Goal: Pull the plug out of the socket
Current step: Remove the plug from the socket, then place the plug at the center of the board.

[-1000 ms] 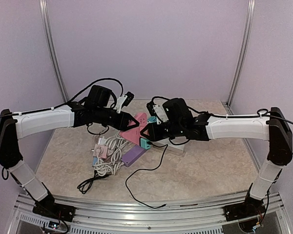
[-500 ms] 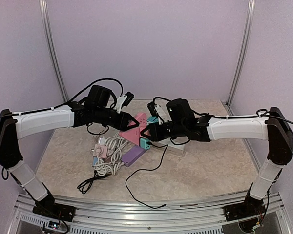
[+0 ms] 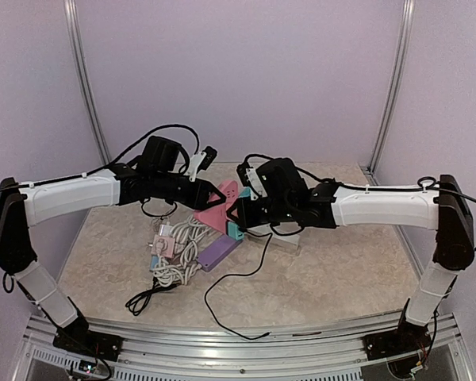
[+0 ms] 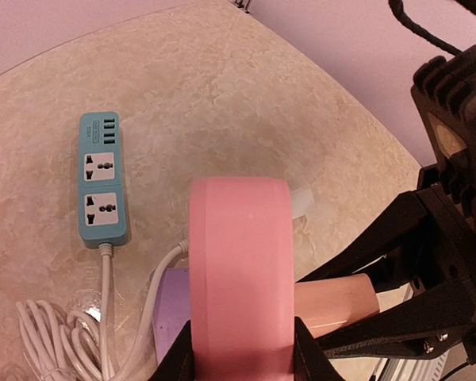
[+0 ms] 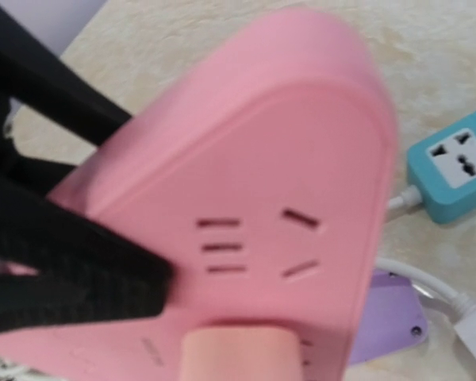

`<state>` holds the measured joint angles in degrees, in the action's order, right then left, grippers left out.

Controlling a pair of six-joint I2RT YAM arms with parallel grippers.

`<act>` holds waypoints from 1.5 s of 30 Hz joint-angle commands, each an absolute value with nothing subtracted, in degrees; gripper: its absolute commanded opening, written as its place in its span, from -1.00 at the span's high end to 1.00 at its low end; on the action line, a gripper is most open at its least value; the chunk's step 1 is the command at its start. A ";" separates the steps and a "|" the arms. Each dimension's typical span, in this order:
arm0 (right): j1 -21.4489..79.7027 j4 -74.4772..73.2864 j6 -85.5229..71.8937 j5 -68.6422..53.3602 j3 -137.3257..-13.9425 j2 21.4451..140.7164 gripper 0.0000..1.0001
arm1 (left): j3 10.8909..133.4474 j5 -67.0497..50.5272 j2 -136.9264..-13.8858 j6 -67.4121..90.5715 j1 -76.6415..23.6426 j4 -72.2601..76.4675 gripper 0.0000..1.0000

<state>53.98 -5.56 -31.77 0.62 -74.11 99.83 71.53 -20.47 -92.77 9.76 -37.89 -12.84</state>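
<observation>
The left gripper (image 3: 205, 196) clamps the raised pink socket (image 4: 239, 262); the right gripper (image 3: 239, 213) grips its peach plug (image 5: 238, 353); best pulled straight out, socket held steady.

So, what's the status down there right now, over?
Left end effector shut on pink socket strip, lifted. Right end effector shut on peach plug, plug not yet out. Teal strip and cords below, nothing blocking.

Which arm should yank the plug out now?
Right, probably. The right end effector is closed on the peach plug, while the left end effector grips the pink socket, so the right arm can just pull away.
</observation>
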 commanded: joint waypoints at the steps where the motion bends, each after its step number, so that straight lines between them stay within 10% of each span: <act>1: 54.98 -11.13 -34.80 10.91 -77.66 100.80 1.00 | 73.25 -16.03 -93.57 9.14 -36.39 -15.58 1.00; 32: 52.76 -7.02 -26.37 10.65 -68.89 83.82 1.00 | 71.71 -24.96 -90.02 11.80 -30.37 -11.57 1.00; 45: 46.22 -11.68 -29.45 -8.95 -44.74 68.76 1.00 | 64.44 -32.76 -78.18 13.55 -17.72 -10.73 1.00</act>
<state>46.06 -9.72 -27.88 -0.27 -50.83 71.11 69.04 -29.74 -81.80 13.28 -19.62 -12.64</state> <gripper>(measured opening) 0.270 0.302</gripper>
